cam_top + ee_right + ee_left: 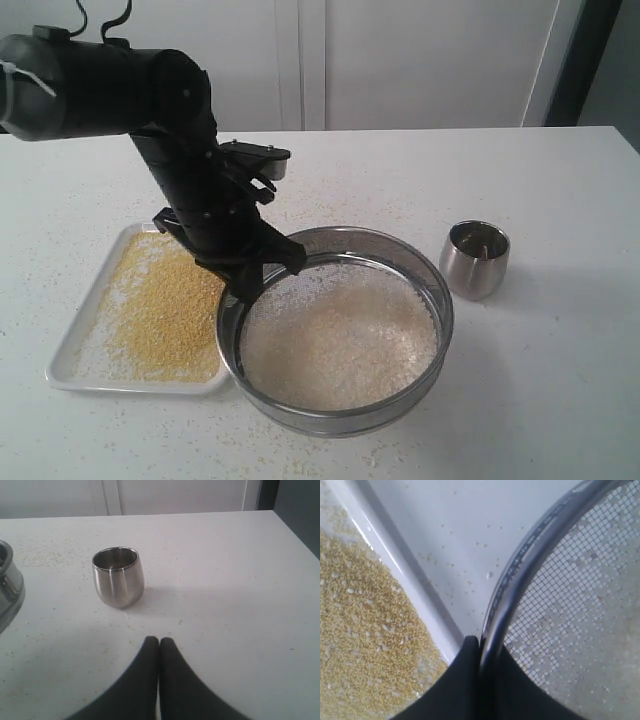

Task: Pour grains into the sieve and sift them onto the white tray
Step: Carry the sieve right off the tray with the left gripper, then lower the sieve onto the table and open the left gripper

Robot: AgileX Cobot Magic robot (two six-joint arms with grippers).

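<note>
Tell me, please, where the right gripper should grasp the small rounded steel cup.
Probably the rim of the small rounded steel cup, one finger inside, from above on the side nearest the right gripper: it stands upright, mouth open, and its bulging wall might slip from a side grasp.

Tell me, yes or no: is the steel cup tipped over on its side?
No, the steel cup stands upright on the table with its open mouth facing up.

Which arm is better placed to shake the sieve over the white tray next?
Left. The left gripper is shut on the shiny steel rim of the wide round mesh sieve, right beside the flat white tray. The right gripper is shut on nothing, off by the small steel cup.
</note>
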